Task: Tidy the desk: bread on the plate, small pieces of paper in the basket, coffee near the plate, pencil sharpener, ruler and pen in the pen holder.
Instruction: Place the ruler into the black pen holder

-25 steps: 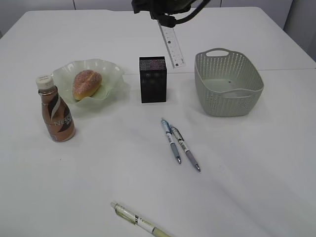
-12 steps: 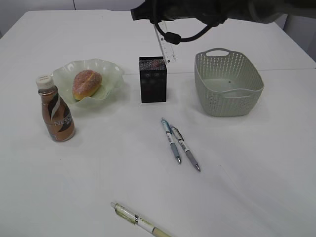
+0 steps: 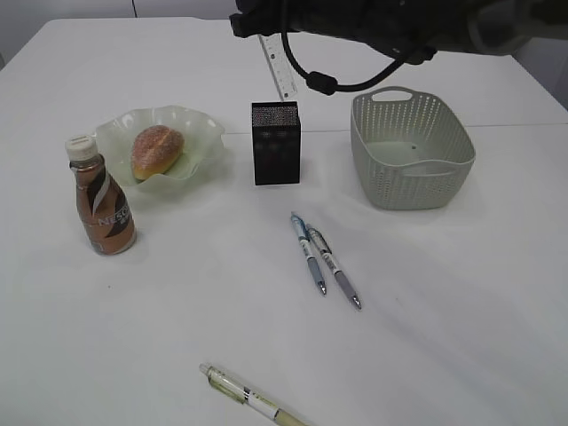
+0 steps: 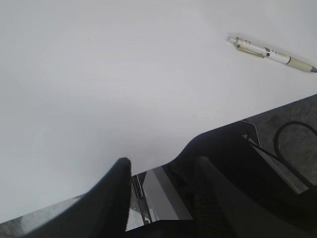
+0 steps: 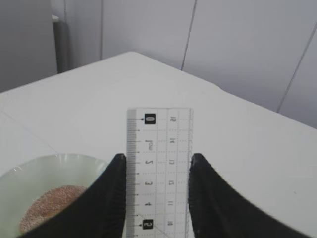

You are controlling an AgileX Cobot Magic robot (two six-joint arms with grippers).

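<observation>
My right gripper (image 3: 264,28) is shut on a clear ruler (image 3: 276,69) and holds it hanging just above the far rim of the black mesh pen holder (image 3: 275,144). In the right wrist view the ruler (image 5: 159,163) sits between the jaws (image 5: 157,171), with the green plate (image 5: 44,166) and the bread (image 5: 47,208) below left. The bread (image 3: 156,151) lies on the wavy plate (image 3: 202,131). The coffee bottle (image 3: 103,201) stands in front of the plate. Two pens (image 3: 308,252) (image 3: 335,267) lie mid-table. A cream pen (image 3: 247,399) (image 4: 271,53) lies near the front. My left gripper (image 4: 163,166) is open and empty.
A grey-green plastic basket (image 3: 412,151) stands right of the pen holder, with nothing visible inside. No pencil sharpener or paper pieces show in any view. The left arm is out of the exterior view, raised by the table's front edge.
My right gripper has carried the ruler leftward, from right of the pen holder to just above its far rim. Nothing else has moved.
</observation>
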